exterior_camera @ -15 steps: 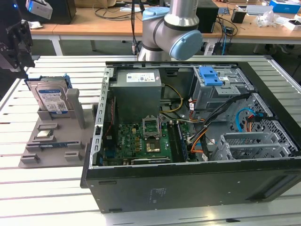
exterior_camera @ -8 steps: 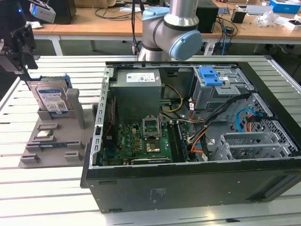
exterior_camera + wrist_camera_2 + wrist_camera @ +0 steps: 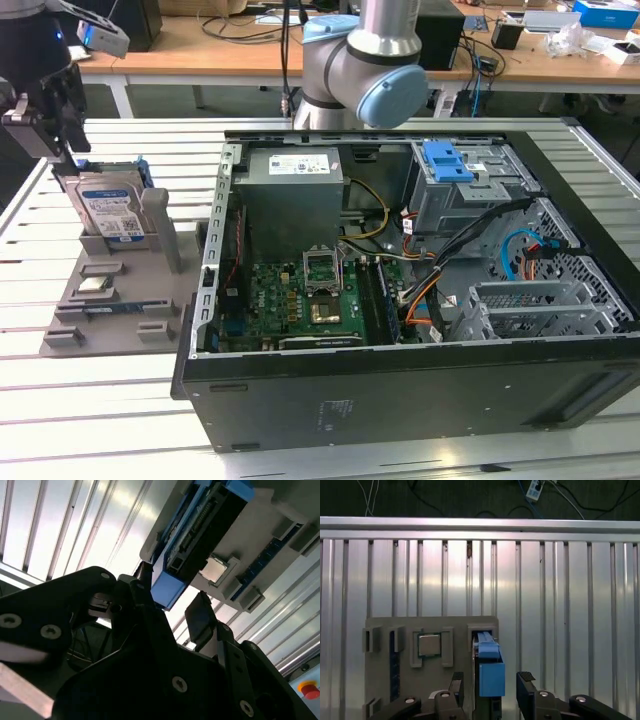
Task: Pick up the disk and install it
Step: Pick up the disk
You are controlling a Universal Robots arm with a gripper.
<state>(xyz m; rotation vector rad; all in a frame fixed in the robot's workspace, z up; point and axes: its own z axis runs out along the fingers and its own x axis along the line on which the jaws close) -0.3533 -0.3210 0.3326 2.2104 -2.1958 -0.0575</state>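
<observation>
The disk (image 3: 108, 212) stands on edge in a slot of the grey holder (image 3: 128, 322) at the exterior view's left; it is silver with a white-and-blue label and a blue carrier. My gripper (image 3: 62, 158) hangs just above its top edge. In the first wrist view the gripper (image 3: 491, 686) is open, with one black finger (image 3: 457, 685) on each side of the disk's blue end (image 3: 491, 672) and a gap on both sides. The second wrist view shows the same straddle: gripper (image 3: 172, 602), disk (image 3: 192, 542). Nothing is held.
A small square silver chip (image 3: 429, 644) lies in the holder (image 3: 380, 685) beside the disk. The open computer case (image 3: 400, 290) lies at the exterior view's right, with a grey drive cage and blue latch (image 3: 448, 160) at its far corner. The arm's base (image 3: 360, 60) stands behind the case.
</observation>
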